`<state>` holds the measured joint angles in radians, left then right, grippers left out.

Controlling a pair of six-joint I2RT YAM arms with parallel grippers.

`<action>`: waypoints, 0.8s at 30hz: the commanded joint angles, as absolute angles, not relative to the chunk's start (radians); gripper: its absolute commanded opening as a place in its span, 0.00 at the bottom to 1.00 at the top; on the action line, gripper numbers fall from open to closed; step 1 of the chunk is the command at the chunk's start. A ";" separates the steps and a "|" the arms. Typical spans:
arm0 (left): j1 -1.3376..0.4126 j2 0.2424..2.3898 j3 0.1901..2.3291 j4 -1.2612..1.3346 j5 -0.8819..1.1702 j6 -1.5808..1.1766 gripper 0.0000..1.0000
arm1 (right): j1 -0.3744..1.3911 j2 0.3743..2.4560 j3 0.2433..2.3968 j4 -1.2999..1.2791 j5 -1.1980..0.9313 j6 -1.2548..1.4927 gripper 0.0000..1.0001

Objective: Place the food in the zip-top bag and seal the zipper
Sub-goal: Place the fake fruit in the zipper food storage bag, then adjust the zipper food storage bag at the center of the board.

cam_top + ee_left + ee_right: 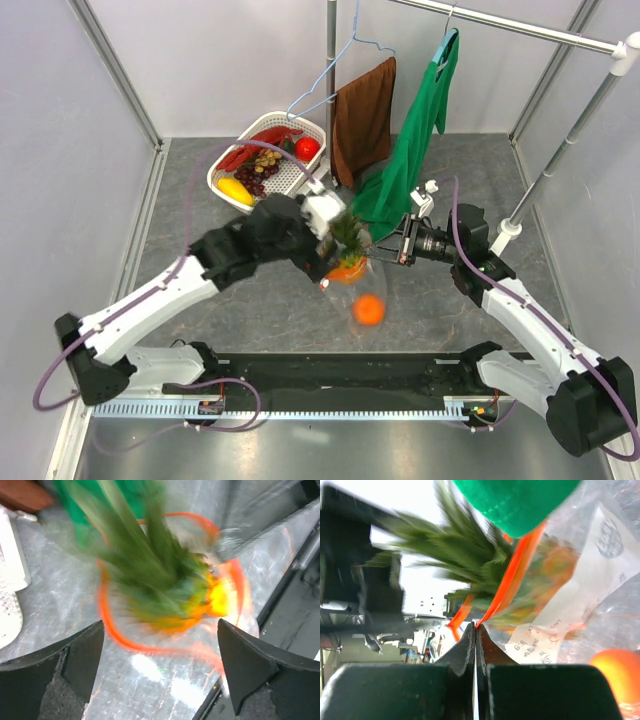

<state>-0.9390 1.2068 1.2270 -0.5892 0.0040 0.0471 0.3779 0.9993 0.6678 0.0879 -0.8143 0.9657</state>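
My right gripper [476,627] clamps the zipper [517,570] edge, zip-top bag [600,580] just beyond. My left gripper [160,630] spread wide, pineapple [170,590] between fingers inside zipper loop, gaps both sides. Orange ball [615,672] behind plastic, grey table [250,310] underneath.

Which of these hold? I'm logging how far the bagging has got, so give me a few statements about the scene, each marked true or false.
1. The right gripper is shut on the zipper. True.
2. The left gripper is clamped on the pineapple. False: its fingers stand open, clear of the pineapple.
3. The ball lies in the basket. False: it sits by the bag, well away from the basket.
4. A yellow fruit lies in the basket. True.
5. The bag is sealed. False: its mouth is open, with the zipper looping wide.
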 commanded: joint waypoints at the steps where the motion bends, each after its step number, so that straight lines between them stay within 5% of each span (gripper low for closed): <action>1: -0.688 1.109 1.249 -0.626 0.311 -0.038 1.00 | 0.348 0.960 0.669 0.080 -0.844 0.920 0.00; 5: -0.536 1.103 1.180 -0.643 0.440 -0.106 1.00 | 0.345 0.943 0.661 0.063 -0.850 0.910 0.00; 20: -0.514 1.305 0.965 -0.460 0.549 -0.409 0.85 | 0.342 0.931 0.681 0.003 -0.850 0.850 0.00; 23: -0.514 1.333 0.948 -0.413 0.642 -0.448 0.72 | 0.342 0.930 0.686 -0.029 -0.848 0.833 0.00; 24: -0.514 1.335 0.948 -0.388 0.676 -0.463 0.56 | 0.342 0.928 0.687 -0.038 -0.848 0.816 0.00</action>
<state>-0.5163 1.3235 0.9581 -0.5072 0.5247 -0.3603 0.3454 0.9482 0.6617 -0.0135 -0.8345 0.8711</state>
